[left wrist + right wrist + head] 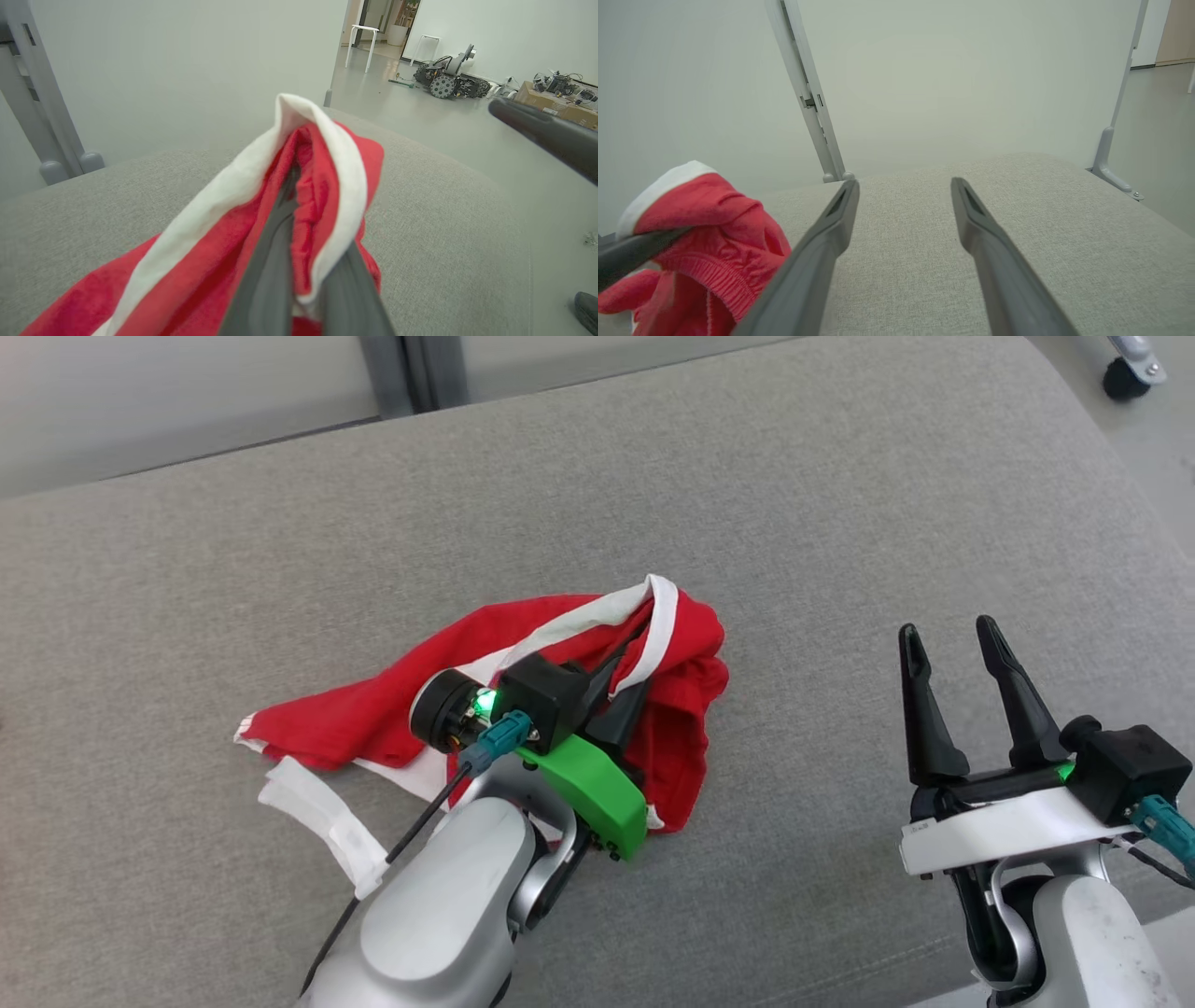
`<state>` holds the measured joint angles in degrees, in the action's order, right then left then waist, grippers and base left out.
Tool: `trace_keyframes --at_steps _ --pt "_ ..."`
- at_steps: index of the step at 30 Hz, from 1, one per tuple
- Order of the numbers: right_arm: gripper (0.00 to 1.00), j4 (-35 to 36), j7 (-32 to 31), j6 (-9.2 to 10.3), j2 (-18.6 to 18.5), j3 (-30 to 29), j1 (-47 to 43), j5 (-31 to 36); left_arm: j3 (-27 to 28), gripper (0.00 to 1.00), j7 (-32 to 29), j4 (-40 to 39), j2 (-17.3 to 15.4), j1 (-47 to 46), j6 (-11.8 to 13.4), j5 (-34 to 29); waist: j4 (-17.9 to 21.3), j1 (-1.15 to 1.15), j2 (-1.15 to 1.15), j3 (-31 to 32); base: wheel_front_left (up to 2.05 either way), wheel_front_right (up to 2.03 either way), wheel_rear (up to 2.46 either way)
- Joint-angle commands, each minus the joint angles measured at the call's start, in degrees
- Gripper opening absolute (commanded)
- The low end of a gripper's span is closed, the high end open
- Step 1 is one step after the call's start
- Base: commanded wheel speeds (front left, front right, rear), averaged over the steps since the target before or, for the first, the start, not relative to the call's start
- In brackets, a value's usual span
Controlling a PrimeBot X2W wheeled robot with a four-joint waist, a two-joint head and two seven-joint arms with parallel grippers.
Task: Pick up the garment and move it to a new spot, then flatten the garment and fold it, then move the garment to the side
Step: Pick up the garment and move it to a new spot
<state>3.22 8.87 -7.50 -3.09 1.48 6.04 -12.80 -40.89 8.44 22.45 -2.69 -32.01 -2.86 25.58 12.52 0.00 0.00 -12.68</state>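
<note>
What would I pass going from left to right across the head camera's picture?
red and white garment → right end effector, open above the grey cushion → black caster wheel in the top corner

Items I am logging around my workspace:
- grey fabric cushion (794,504), lying broad and flat
- black caster (1125,378), standing on the pale floor (420,107) past the cushion's far right corner
- grey frame post (808,93), rising before the pale wall (187,70)
- white stool (362,39), standing by a doorway
- wheeled machine (444,79), sitting near cluttered cardboard boxes (556,100)
</note>
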Motion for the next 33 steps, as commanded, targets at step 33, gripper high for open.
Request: trace_keyframes --at_steps 33 --pt "1.0 0.9 -3.1 0.02 0.1 -1.3 -4.4 1.9 25.7 1.0 6.8 -11.5 -12.1 20.3 11.9 -0.1 -14.1 0.0 0.0 6.9 0.0 0.0 0.0"
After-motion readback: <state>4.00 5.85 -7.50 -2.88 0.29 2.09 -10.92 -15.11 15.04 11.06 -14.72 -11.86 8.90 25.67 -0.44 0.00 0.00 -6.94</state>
